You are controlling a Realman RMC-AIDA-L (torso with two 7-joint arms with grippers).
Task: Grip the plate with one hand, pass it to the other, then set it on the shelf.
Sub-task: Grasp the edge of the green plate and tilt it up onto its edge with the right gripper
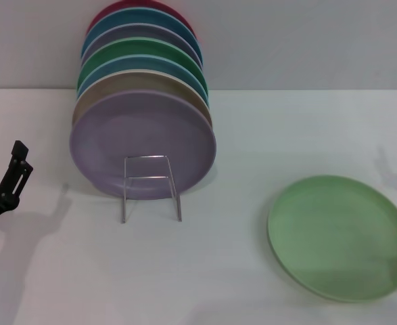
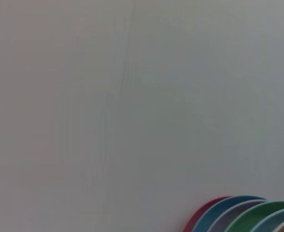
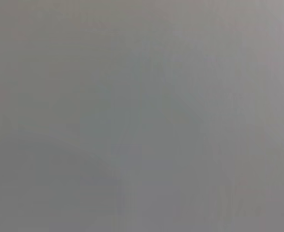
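While the pale green plate lies flat, no gripper touches it.
Plate: the plate point(image 1: 340, 237) rests on the white table point(image 1: 205, 277) at the robot's right, well apart from the rack.
Shelf: the silver wire shelf point(image 1: 151, 187) stands left of centre; its small rectangular loop faces forward.
Stored plates: 7 plates stand on edge in the shelf, the lilac plate point(image 1: 143, 143) foremost, then tan, blue, darker green, grey-lilac, blue and red behind it.
Left gripper: the left gripper point(image 1: 12, 175) sits at the table's left edge, raised and pointing up, near the shelf but apart from it; cannot tell whether its fingers are spread or pressed together.
Left wrist view: plain wall, with the rims of the stored plates point(image 2: 243, 215) in 1 corner.
Right gripper: not in view.
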